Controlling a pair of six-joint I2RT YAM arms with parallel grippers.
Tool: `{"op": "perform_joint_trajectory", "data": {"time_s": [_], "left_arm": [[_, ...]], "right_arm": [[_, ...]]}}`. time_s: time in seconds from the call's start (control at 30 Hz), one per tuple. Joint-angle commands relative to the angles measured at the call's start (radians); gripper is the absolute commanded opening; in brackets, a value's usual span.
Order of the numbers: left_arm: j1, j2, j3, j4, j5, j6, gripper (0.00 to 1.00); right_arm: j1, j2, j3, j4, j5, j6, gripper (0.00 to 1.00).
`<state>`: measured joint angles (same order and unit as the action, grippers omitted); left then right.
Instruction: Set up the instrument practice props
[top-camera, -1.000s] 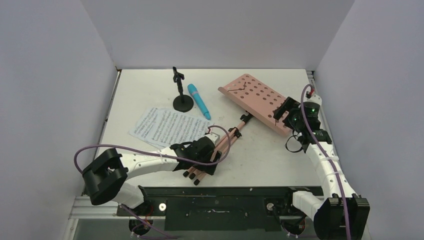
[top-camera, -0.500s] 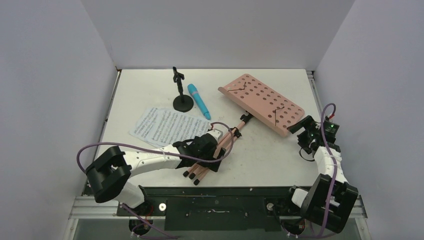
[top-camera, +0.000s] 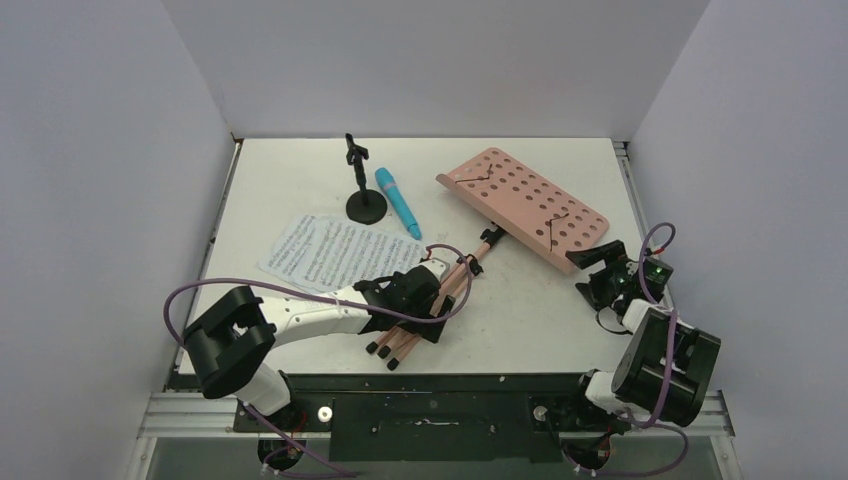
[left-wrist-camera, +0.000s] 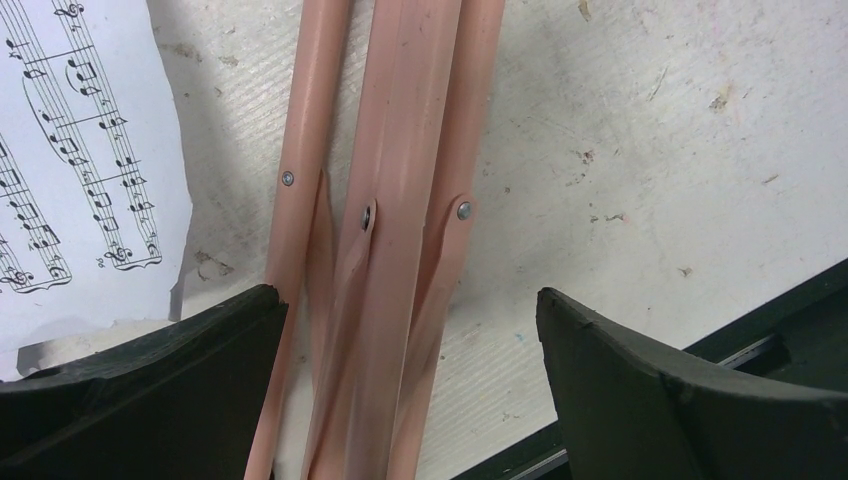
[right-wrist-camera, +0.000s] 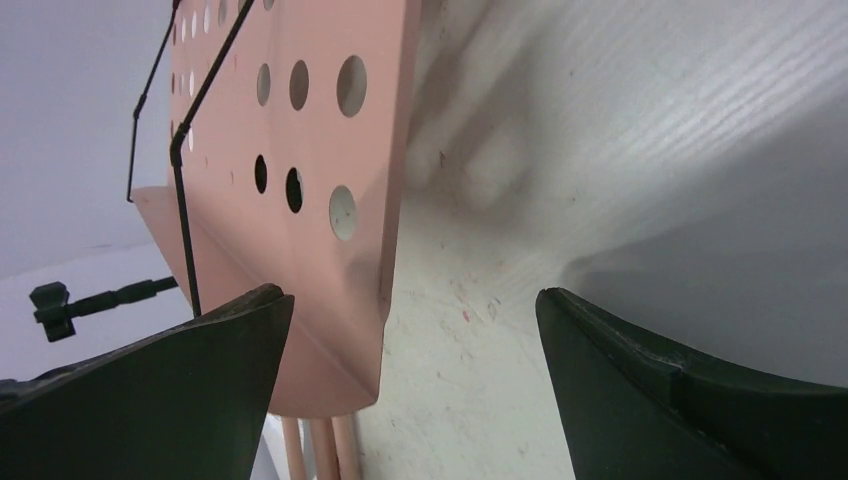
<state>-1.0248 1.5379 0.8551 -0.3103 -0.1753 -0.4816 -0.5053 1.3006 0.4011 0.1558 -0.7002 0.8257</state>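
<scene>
Item: white sheet-music pages (top-camera: 335, 255). Printed marks: black musical notation. The left wrist view (left-wrist-camera: 70, 150) shows five-line staves, beamed note groups, bar lines and clef signs at the line starts. In the top view the print is only fine grey rows. Words, titles, numbers: none legible. Other objects: no readable label, brand or number.

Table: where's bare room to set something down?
Bare: far-left corner, behind the sheet music and left of the mic stand; near-right stretch between the tripod legs and the right claw. Crowded: near centre, where sheet music, tripod legs and left claw meet.
</scene>
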Motion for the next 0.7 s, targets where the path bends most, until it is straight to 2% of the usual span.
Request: {"op": "perform_joint_trajectory", "data": {"time_s": [0.0,0.27,0.37,0.67], "left_arm": [[0.003,0.010,0.039,0.020,0.006,0.017,0.97],[0.004,0.010,0.027,0.029,0.012,0.005,0.97],[0.003,0.007,0.025,0.034,0.011,0.002,0.97],[0.004,0.002,0.032,0.023,-0.001,0.003,0.97]], "right_arm": [[-0.007,0.087,-0.024,0.287,-0.053,0.124,0.98],[0.004,0.282,-0.015,0.551,-0.099,0.246,0.90],[0.027,0.349,-0.025,0.687,-0.121,0.315,0.84],[0.092,0.481,-0.017,0.949,-0.126,0.455,0.76]]}}
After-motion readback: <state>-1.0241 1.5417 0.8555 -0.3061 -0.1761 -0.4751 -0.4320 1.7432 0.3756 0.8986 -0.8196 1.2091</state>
